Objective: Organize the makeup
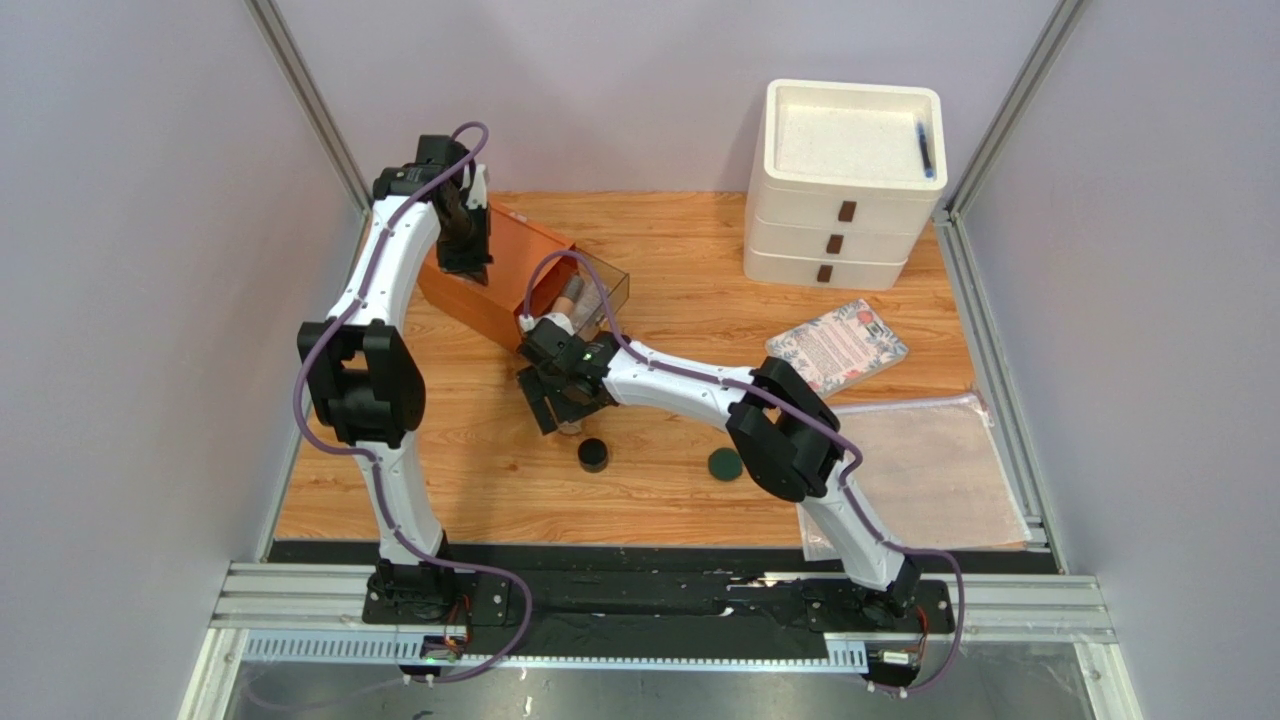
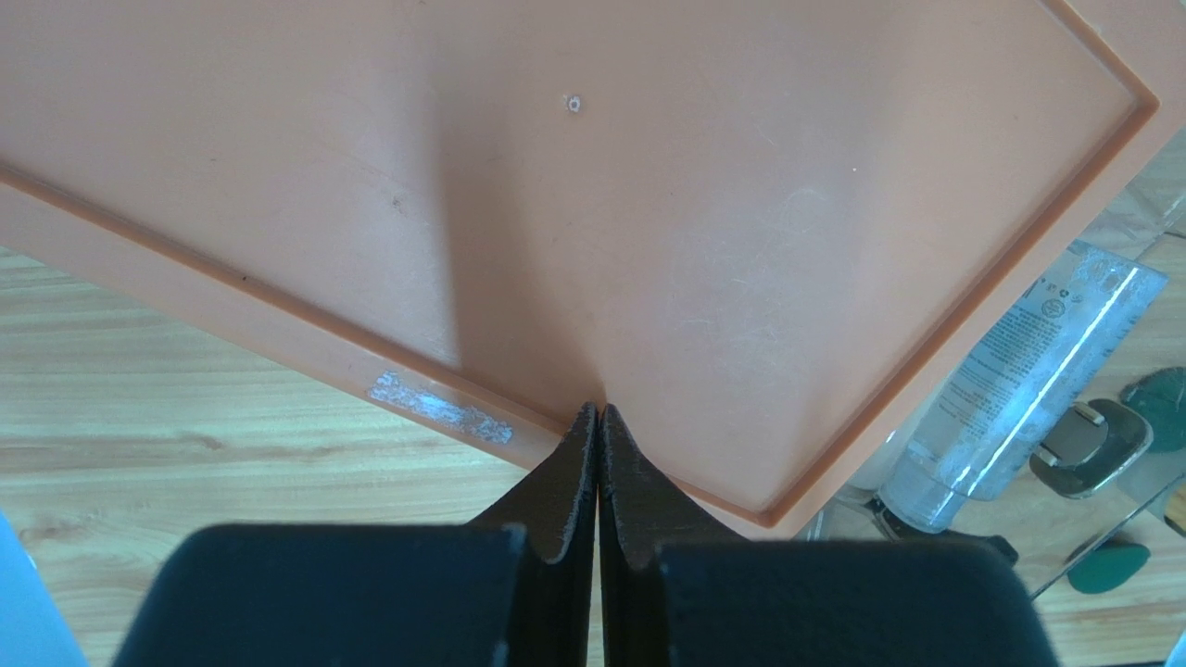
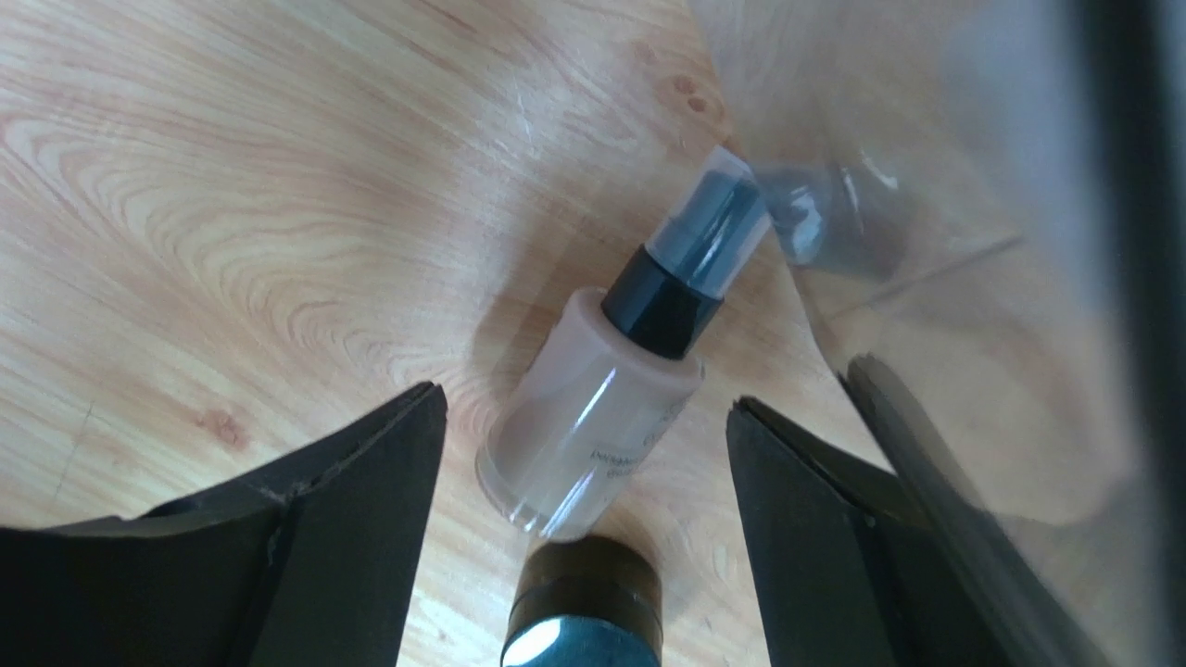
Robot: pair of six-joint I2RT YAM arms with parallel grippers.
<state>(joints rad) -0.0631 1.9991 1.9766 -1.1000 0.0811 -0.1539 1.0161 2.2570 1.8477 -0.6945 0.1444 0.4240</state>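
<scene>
Right fingers [image 3: 355, 500] stand wide apart, one on each side of the foundation bottle [image 3: 585, 417], neither touching it. The bottle lies on its side on the wooden bench [image 3: 209, 209], dark cap pointing away from the wrist. A black round pot [image 1: 595, 453] sits just beside the right fingers; a dark green disc [image 1: 726, 465] lies farther right. Left fingers [image 2: 574, 473] are pressed together with nothing between them, tips at the rim of the orange box [image 2: 557, 209]. A clear tube [image 2: 1023, 368] lies by the box's corner. White drawer unit [image 1: 846, 180], printed packet [image 1: 836, 347] and clear plastic bag [image 1: 932, 473] occupy the right side.
</scene>
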